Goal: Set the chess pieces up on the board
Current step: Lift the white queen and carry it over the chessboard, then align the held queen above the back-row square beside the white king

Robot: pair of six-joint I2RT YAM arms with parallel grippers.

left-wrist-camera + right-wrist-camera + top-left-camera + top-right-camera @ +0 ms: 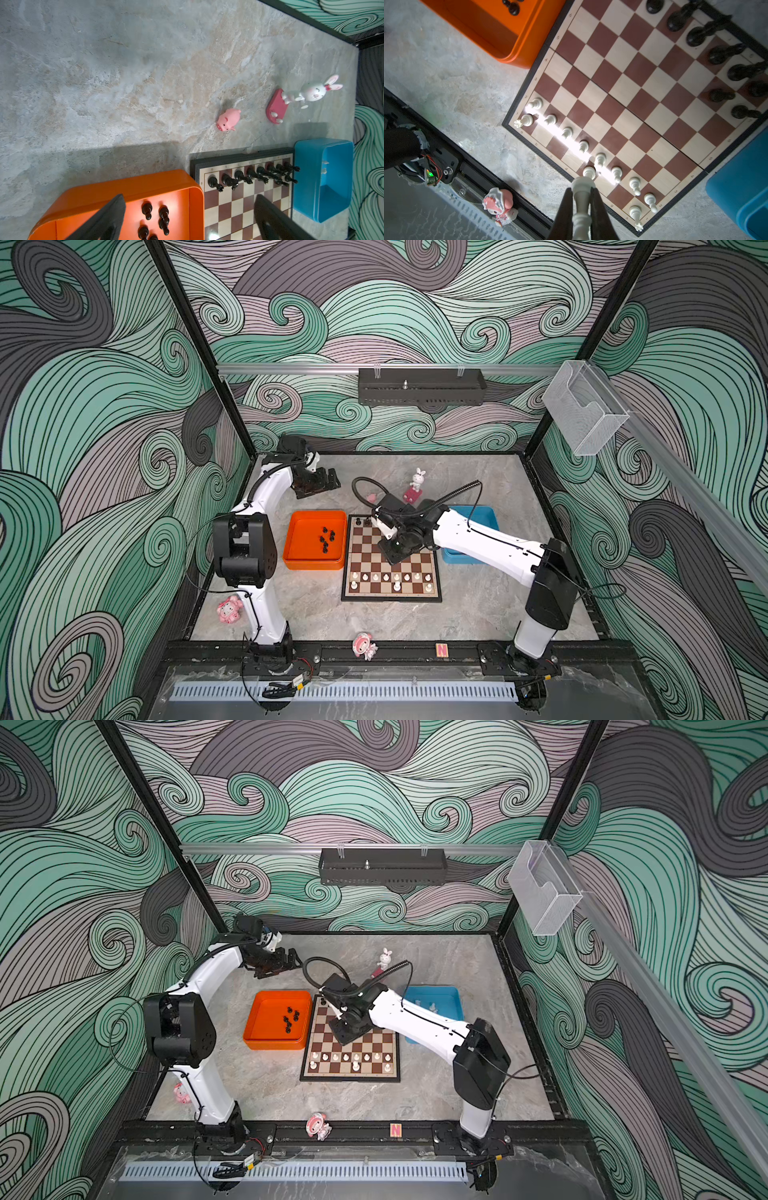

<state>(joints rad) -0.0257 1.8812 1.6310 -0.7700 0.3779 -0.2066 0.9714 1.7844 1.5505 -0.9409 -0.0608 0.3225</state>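
The step in hand was judged to be the placing of a white back-rank man. A tall white piece [580, 203] was seen clamped between the jaws of the right gripper [581, 192], which was held above the middle of the board [631, 116], clear of its surface. Its kind could not be made out.

The left gripper [328, 481] was held with its jaws wide apart and nothing in them, beyond the far edge of the orange tray [318, 513] and well away from the board.

On the near side of the board, a full row of white pawns [583, 145] was set out. Only three men were seen on the rank behind it, one at each corner and one near the middle. Along the far edge the black pieces [251, 174] were lined up, with at least one pawn in front of them. More black pawns [326, 537] lay in the orange tray, and a few white men could be made out in the blue tray [453, 994].

For the next move, the held piece would have to be carried over the pawn row to an open back-rank square. It would need to be lowered upright without a pawn being clipped, and the jaws parted only once its base was seated.
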